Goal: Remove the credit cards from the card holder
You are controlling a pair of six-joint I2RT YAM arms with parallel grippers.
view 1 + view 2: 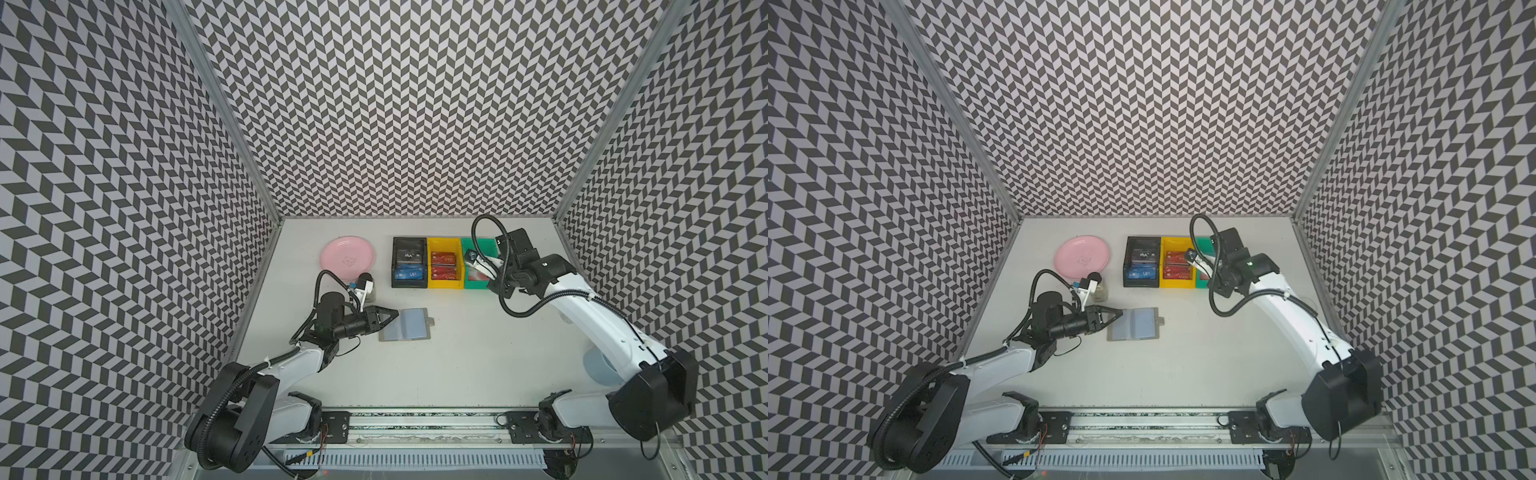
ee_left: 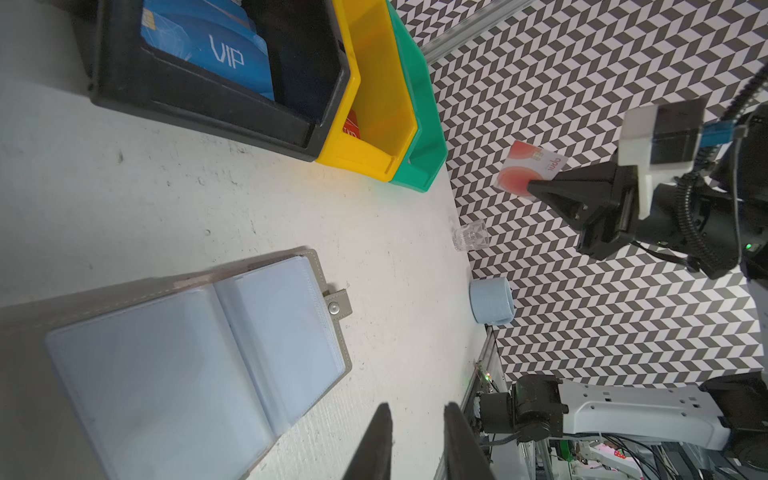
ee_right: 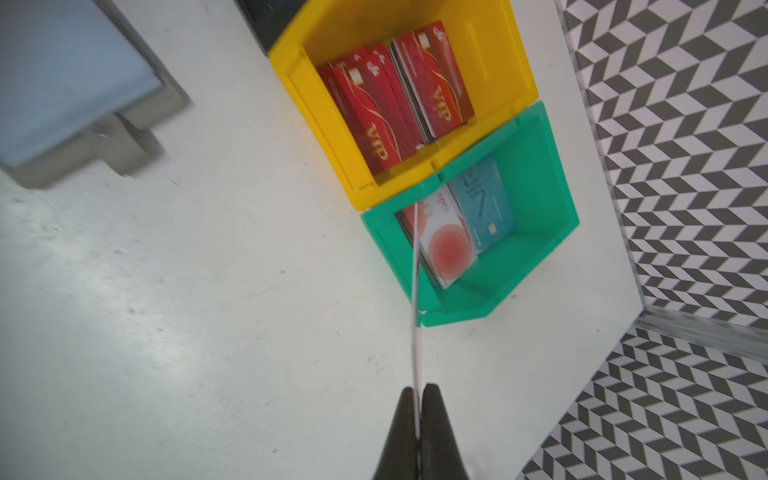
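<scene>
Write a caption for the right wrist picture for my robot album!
The right gripper pinches a whitish card edge-on, near the green bin and the yellow bin holding red cards.

Left black plastic pincer (image 1: 394,315) lies low, aimed at 3 o'clock, jaws slightly apart, empty. Right arm (image 1: 582,305) stretches toward 10 o'clock, right black plastic pincer (image 3: 417,400) pinched tight on a whitish plastic card with a red circle (image 2: 524,167).
</scene>
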